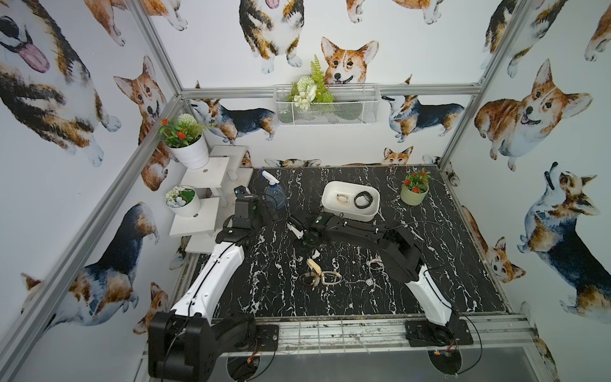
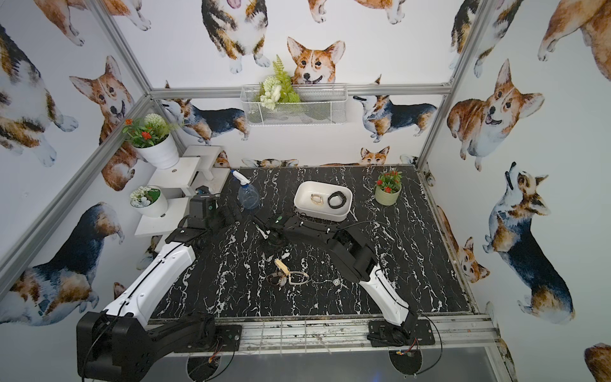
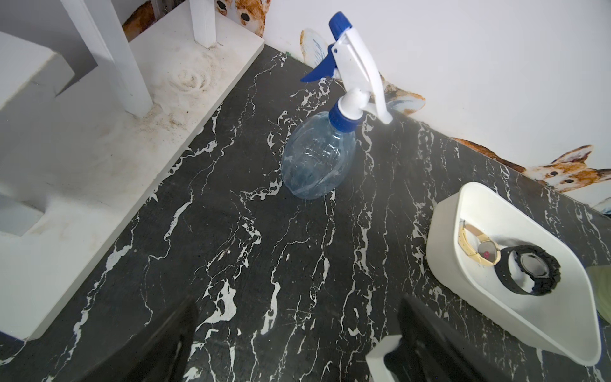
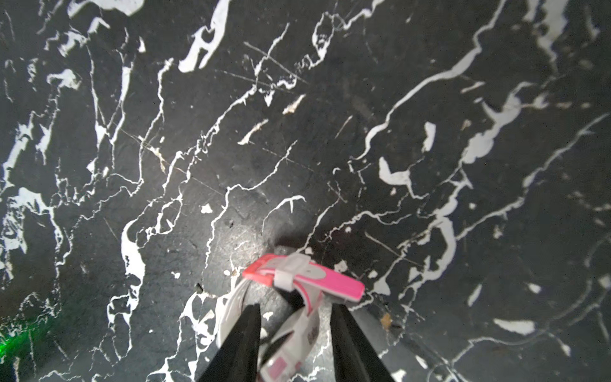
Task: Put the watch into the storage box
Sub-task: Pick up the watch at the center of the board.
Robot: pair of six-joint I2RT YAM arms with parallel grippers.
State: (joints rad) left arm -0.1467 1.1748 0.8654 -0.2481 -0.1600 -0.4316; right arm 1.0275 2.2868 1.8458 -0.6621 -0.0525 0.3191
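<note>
**Watch (image 4: 299, 281) sits between right gripper (image 4: 294, 307) jaws, outside storage box (image 1: 347, 216)**

White strap with pink edging, white keeper loop, pink tail end. Jaws straddle it over the black marble table (image 1: 446, 264). 1 finger (image 4: 241, 337) looks to be inside the strap loop; cannot tell if they clamp it. Box holds 1 gold watch (image 1: 342, 199) and 1 black watch (image 1: 363, 199). Left gripper (image 3: 297, 311) jaws spread wide.

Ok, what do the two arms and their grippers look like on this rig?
Both the left arm and right arm have glossy white lower shells, black joints, bases and forearms, thin black cables running alongside, and a green light near each wrist. The left gripper and right gripper have plain black fingers.
</note>
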